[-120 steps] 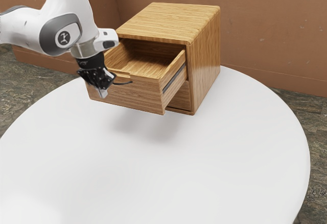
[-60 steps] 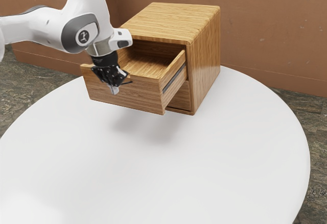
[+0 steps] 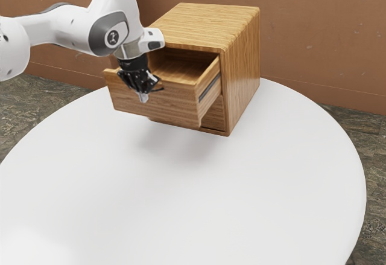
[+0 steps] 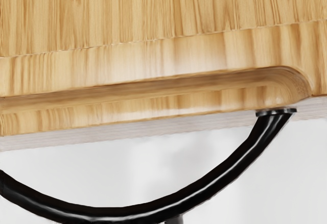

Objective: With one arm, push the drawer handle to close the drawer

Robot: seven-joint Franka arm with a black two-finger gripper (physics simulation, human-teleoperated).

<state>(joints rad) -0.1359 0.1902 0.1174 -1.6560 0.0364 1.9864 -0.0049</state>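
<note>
In front of the wooden drawer (image 3: pixel 176 103), my gripper (image 3: pixel 143 98) points down at the black handle (image 3: pixel 158 89), hiding most of it. Whether it is open or shut cannot be told. The drawer stands partly out of the cabinet (image 3: pixel 241 75), its inside and side rail visible. In the wrist view the handle (image 4: pixel 225 175) is a black arc curving out from the drawer front, one end fixed under the wooden drawer rim (image 4: pixel 153 109). The handle's lowest stretch lies close under my hand.
A round white table (image 3: pixel 199 198) carries the cabinet near its far edge. Behind it rises a brown wall (image 3: pixel 313 35). A second, lower front panel (image 3: pixel 213 118) shows beneath the pulled-out drawer.
My hand has moved toward the exterior view's right, along to the drawer front and toward the cabinet. The drawer has slid a little way inward since the half-second-old picture.
</note>
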